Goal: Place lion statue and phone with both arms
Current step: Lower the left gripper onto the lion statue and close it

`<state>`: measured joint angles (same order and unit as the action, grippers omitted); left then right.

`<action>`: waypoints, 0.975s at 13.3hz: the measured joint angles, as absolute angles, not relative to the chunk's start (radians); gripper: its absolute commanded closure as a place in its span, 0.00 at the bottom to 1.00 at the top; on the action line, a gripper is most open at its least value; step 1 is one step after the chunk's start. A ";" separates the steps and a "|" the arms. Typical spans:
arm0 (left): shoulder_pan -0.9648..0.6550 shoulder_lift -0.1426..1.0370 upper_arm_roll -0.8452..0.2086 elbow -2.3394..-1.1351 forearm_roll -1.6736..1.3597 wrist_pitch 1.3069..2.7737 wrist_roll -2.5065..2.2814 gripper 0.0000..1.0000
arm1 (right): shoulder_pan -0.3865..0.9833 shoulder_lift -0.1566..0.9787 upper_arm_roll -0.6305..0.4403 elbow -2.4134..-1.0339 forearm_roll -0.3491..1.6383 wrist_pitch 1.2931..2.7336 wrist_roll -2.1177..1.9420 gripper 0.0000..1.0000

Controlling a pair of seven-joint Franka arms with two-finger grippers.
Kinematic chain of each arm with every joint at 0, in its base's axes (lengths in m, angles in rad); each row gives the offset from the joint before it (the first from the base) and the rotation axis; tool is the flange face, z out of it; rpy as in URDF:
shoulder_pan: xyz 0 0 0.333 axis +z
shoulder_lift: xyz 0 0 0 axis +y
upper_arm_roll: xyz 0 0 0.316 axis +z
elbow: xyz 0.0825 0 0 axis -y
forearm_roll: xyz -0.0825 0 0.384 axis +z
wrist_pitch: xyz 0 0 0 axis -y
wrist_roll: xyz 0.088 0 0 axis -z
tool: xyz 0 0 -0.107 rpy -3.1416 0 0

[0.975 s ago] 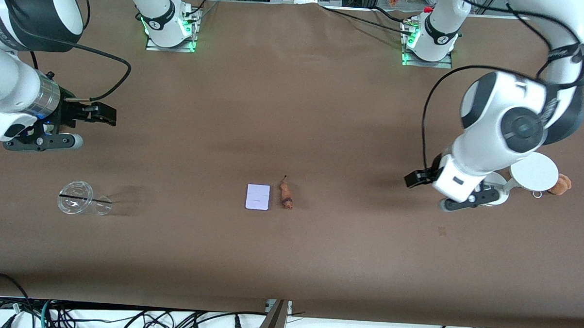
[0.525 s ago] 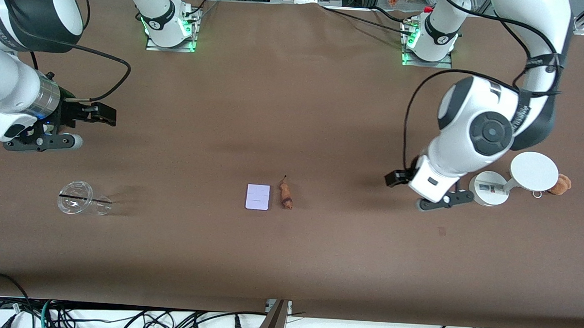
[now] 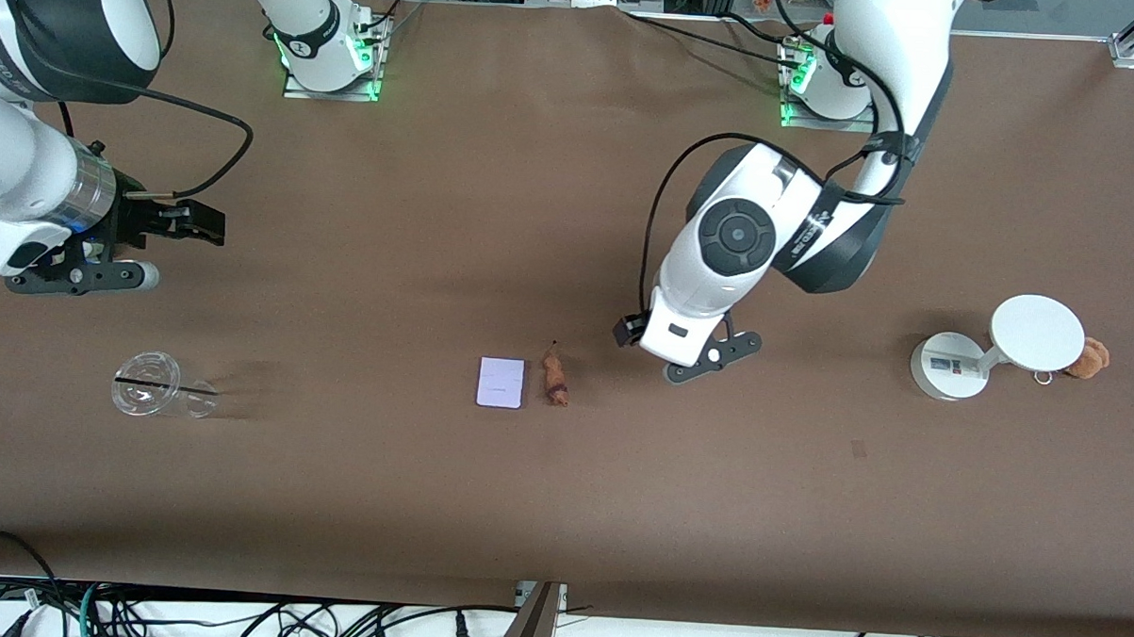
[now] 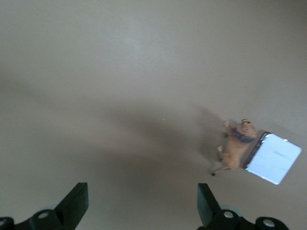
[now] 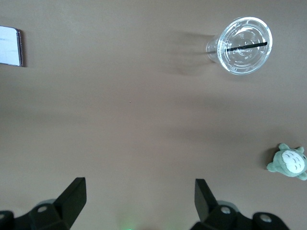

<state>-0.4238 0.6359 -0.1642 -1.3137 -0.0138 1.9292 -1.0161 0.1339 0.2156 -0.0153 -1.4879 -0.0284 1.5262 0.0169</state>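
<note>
Left wrist view: my left claw (image 4: 139,211) hung wide over bare worktop (image 4: 120,72); lion statue (image 4: 235,148) lay close to phone (image 4: 273,158), risking a nudge. Right claw (image 5: 136,208) waited, wide.

The desk (image 3: 560,507) is lit evenly from above in the front view, with only soft, smeared shadows thrown beside the plastic cup (image 3: 154,387) and under the left arm. Green glow is given off at both arm bases. The phone (image 3: 501,382) is blown out to near white. Both wrist views are rendered duller and greyer, maybe slightly soft, with broad diffuse shadows spread across the middle.
</note>
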 measured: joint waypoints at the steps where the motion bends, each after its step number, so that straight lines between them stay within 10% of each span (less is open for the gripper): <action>1: -0.434 0.657 -0.164 -1.286 -0.014 1.932 -1.032 0.00 | 0.134 0.216 -0.015 -1.488 -0.028 1.526 0.017 0.00; 13: -0.604 0.964 -0.130 -1.105 -0.014 2.250 -1.201 0.00 | 0.134 0.218 -0.016 -1.488 -0.028 1.530 0.017 0.00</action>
